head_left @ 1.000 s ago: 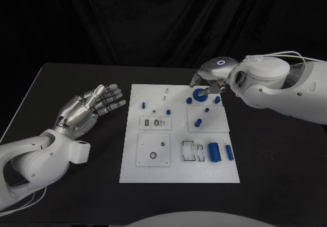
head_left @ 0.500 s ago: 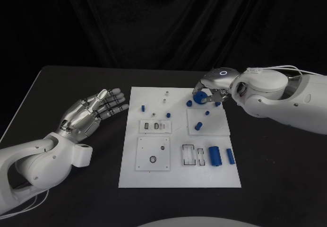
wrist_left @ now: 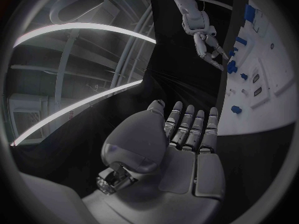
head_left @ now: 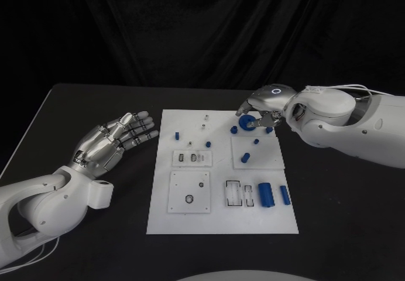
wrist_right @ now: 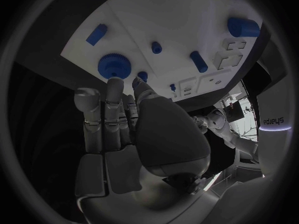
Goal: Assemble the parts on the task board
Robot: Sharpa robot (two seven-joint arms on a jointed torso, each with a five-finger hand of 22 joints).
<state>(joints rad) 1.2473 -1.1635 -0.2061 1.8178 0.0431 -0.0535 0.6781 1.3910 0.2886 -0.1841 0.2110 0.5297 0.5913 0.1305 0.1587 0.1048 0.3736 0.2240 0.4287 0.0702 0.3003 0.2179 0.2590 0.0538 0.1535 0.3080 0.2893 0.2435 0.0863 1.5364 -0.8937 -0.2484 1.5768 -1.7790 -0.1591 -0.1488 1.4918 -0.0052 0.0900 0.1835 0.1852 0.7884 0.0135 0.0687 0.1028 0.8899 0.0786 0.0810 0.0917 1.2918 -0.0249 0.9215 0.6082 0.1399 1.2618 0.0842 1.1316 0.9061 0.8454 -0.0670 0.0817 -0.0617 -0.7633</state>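
head view: right hand still touches blue gear.

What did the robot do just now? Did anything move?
Hardly anything. The right robot hand keeps its fingers at the blue gear at the far right corner of the task board, in about the same spot; whether it grips the gear is unclear. The left robot hand stays open beside the board. The other blue parts stayed put.

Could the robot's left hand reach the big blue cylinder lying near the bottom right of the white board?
Probably yes: the left hand is open beside the task board, nothing lies between it and the cylinder, though it must cross the board.
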